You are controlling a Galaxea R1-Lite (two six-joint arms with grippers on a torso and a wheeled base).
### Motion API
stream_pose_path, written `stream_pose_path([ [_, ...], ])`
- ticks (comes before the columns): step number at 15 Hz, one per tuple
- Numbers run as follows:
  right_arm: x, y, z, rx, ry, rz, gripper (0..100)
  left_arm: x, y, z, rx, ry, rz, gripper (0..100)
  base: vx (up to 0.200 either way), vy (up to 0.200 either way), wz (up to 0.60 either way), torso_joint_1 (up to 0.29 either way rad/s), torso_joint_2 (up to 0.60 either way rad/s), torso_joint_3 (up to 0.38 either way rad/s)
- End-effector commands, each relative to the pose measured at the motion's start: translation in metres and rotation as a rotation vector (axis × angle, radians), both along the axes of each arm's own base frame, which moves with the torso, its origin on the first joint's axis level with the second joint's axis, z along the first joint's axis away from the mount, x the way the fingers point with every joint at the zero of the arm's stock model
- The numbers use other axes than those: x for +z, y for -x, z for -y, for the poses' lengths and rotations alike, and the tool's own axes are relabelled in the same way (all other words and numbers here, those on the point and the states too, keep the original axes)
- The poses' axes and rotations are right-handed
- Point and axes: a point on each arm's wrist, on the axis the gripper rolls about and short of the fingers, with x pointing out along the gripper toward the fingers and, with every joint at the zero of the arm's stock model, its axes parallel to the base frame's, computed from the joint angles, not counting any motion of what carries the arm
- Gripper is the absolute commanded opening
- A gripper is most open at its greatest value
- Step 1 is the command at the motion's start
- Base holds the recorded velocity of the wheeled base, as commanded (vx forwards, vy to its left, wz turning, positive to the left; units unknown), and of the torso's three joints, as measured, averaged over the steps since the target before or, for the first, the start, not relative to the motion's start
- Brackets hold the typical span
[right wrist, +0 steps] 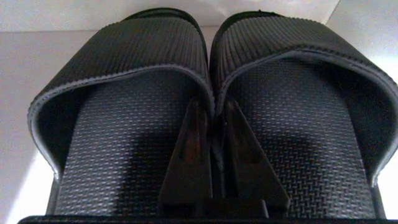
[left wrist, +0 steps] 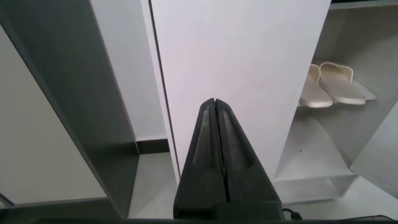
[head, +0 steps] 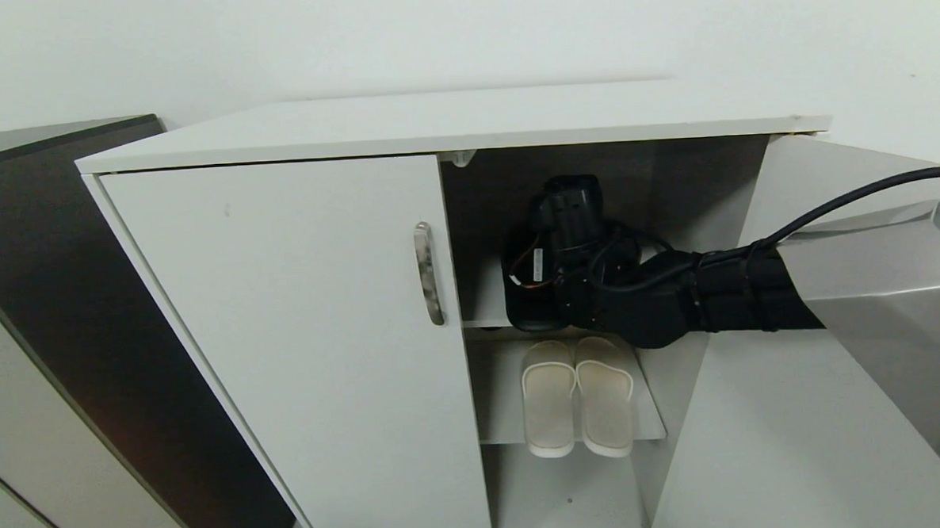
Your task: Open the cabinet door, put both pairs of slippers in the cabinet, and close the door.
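1. Cabinet: white laminate two-door cabinet [head: 448, 122]. Its left door [head: 299, 343], with a metal bar handle [head: 428, 274], is closed. The right door [head: 763, 442] is swung wide open toward me.
2. Pair one: cream moulded foam slippers [head: 576, 394], side by side and touching on the middle shelf. I read this pair as already stowed.
3. Pair two: black ribbed rubber slide slippers [right wrist: 124, 68], at the upper shelf and well inside the opening. I cannot tell whether the soles rest on the board.
4. Right gripper [right wrist: 213, 109]: clamped on the two touching inner strap edges of the black pair, so both slippers are held as one.
5. Left gripper [left wrist: 214, 102]: fingers pressed together with nothing between them, low in front of the closed left door.
6. Handling, black pair: I judge it light, soft and flexible, with textured footbeds that should not slide much. The straps will bend under a pinch, so the far ends may sag. The paired inner edges are the sensible hold, though a slack grip could drop one slipper.
7. Progress: I judge the placing nearly done. Releasing the pair and closing the right door remain.
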Motion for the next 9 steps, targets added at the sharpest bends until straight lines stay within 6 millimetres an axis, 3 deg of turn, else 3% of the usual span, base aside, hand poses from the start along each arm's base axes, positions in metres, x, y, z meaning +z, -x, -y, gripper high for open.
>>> stream_pose_path([
  [1,-0.0012,0.0001,-0.0006,0.001,0.002,-0.002,0,-0.0001,0.0,0.0,0.0,0.0,-0.001,0,0.0,0.0,0.0,0.0,0.0,0.0],
  [3,-0.0017,0.0001,-0.0005,0.001,0.002,-0.003,0,0.0001,0.0,0.0,0.0,0.0,0.001,0,0.0,0.0,0.0,0.0,0.0,0.0],
  [4,-0.0021,0.0001,-0.0005,0.001,0.003,-0.004,100,0.0001,0.0,0.0,0.0,0.002,0.0,0,0.0,0.0,0.0,0.0,0.0,0.0],
  [9,-0.0004,0.0088,0.0013,0.008,0.0,-0.014,100,0.0001,0.0,0.0,0.001,0.002,0.0,0,0.0,0.0,0.0,0.0,0.0,0.0],
])
